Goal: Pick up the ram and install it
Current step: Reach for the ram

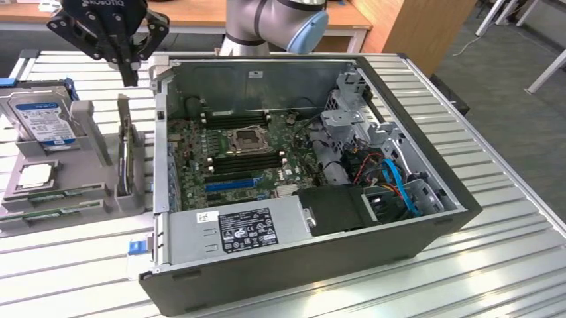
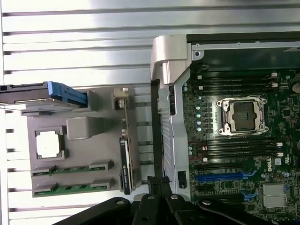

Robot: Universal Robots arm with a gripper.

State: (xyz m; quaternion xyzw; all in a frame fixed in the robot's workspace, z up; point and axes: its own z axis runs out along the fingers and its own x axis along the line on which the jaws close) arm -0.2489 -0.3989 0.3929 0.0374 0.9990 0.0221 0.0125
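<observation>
Near desk edge, exterior view: PC case (image 1: 309, 278), dark grey, lying on its side w/ side panel off; takes up centre and exterior view's right of the slatted metal desk (image 1: 495, 218).
- Power supply (image 1: 238, 228): silver box w/ black label, along the case's near wall.
- Motherboard (image 1: 230, 159) (image 2: 234, 154): green, flat on the case floor. Empty CPU socket (image 1: 245, 139) (image 2: 243, 115) at its middle, dark memory slots on both sides of it.
- Grey fixture (image 1: 89, 122) (image 2: 84, 129): just beside the case, toward the desk's edge on the exterior view's left.
- ram (image 1: 40, 216) (image 2: 70, 188): green stick, standing on edge in the fixture's nearest slot, untouched.
- Second ram stick (image 1: 55, 195) (image 2: 70, 169): parallel, in the next slot back.
- Processor chip (image 1: 36, 175) (image 2: 48, 143): square, silver, in a recess behind the sticks.
- Thin board (image 1: 124, 152) (image 2: 125, 154): stands on edge in the fixture's case-side slot.
- Hard drive (image 1: 44, 122) (image 2: 44, 96): blue-white label, propped at the fixture's far end.
- Pincer (image 1: 130, 76): black, fingers down and pressed together, nothing held. Hangs over the far part of the desk, near the case's far corner by the fixture, well apart from both sticks.
- Robot arm (image 1: 274, 23): grey w/ blue cap, at the desk's far edge.
</observation>
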